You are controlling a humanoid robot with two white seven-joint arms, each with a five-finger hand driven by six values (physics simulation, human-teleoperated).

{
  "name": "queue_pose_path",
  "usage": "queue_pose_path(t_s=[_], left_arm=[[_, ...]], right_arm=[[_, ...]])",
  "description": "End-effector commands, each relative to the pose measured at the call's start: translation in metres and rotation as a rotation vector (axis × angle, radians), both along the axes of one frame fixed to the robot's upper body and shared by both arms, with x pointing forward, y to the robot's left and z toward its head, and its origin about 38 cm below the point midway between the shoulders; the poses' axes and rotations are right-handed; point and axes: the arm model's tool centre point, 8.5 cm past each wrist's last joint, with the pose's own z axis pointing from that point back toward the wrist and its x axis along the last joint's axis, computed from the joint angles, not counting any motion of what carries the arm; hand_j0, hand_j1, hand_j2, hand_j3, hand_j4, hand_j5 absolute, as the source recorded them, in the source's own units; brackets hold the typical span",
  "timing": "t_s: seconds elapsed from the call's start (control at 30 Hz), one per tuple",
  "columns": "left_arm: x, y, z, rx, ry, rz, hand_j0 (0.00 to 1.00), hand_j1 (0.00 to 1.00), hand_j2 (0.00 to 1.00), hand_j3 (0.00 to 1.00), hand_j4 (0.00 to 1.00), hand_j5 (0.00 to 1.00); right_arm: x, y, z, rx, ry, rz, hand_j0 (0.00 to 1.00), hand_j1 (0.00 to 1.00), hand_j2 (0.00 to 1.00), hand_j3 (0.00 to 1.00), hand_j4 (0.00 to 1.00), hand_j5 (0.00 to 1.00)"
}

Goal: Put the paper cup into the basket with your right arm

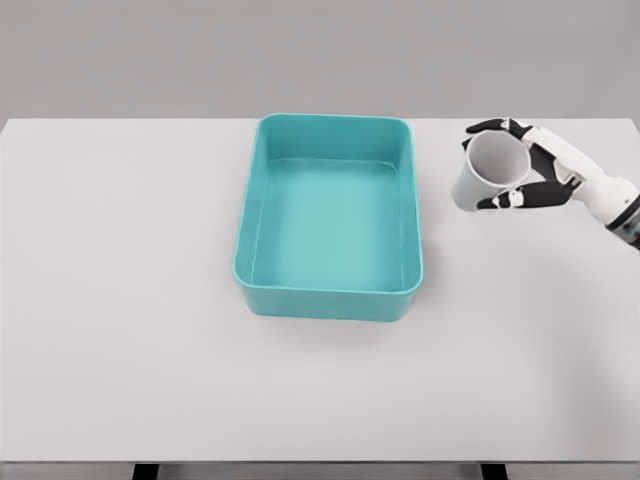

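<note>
A white paper cup (487,172) is tilted, its open mouth turned toward the camera, just right of the teal basket (330,292). My right hand (510,165) comes in from the right edge and is shut on the cup, with dark fingertips (486,127) over its top rim and others under its lower side. The cup is beside the basket's right wall, outside it. The basket is a rectangular tub at the table's middle with nothing inside. My left arm does not show.
The white table (120,300) runs across the whole view, its front edge along the bottom. A plain grey wall stands behind it.
</note>
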Motion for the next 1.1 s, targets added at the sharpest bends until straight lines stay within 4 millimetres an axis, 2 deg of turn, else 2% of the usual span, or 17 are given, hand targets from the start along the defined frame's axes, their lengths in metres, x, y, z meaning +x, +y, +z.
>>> queue_pose_path(t_s=[0.0,0.07,0.17,0.23,0.5,0.57,0.77,0.83,1.07], left_arm=[[0.0,0.0,0.0,0.0,0.0,0.001,1.0,1.0,1.0,1.0,1.0,1.0],[0.0,0.0,0.0,0.0,0.0,0.001,1.0,1.0,1.0,1.0,1.0,1.0],[0.0,0.0,0.0,0.0,-0.002,0.0,1.0,1.0,1.0,1.0,1.0,1.0],[0.0,0.0,0.0,0.0,0.0,0.001,1.0,1.0,1.0,1.0,1.0,1.0],[0.0,0.0,0.0,0.0,0.0,0.001,1.0,1.0,1.0,1.0,1.0,1.0],[0.0,0.0,0.0,0.0,0.0,0.001,1.0,1.0,1.0,1.0,1.0,1.0],[0.0,0.0,0.0,0.0,0.0,-0.001,1.0,1.0,1.0,1.0,1.0,1.0],[0.0,0.0,0.0,0.0,-0.002,0.0,1.0,1.0,1.0,1.0,1.0,1.0],[0.0,0.0,0.0,0.0,0.0,0.001,1.0,1.0,1.0,1.0,1.0,1.0]], right_arm=[[-0.001,0.002,0.019,-0.02,-0.07,0.016,0.68,0.68,0.68,0.68,0.68,0.68],[-0.002,0.004,0.025,-0.038,-0.102,0.026,0.68,0.68,0.68,0.68,0.68,0.68],[-0.003,0.009,0.025,-0.066,-0.133,0.046,0.68,0.68,0.68,0.68,0.68,0.68],[-0.004,0.019,0.027,-0.104,-0.153,0.074,0.68,0.68,0.68,0.68,0.68,0.68],[-0.008,0.039,0.042,-0.182,-0.232,0.129,0.68,0.68,0.68,0.68,0.68,0.68],[-0.013,0.056,0.05,-0.215,-0.278,0.175,0.68,0.68,0.68,0.68,0.68,0.68],[-0.023,0.082,0.064,-0.237,-0.354,0.245,0.68,0.68,0.68,0.68,0.68,0.68],[-0.022,0.086,0.068,-0.252,-0.37,0.249,0.68,0.68,0.68,0.68,0.68,0.68],[-0.016,0.129,0.067,-0.32,-0.385,0.267,0.68,0.68,0.68,0.68,0.68,0.68]])
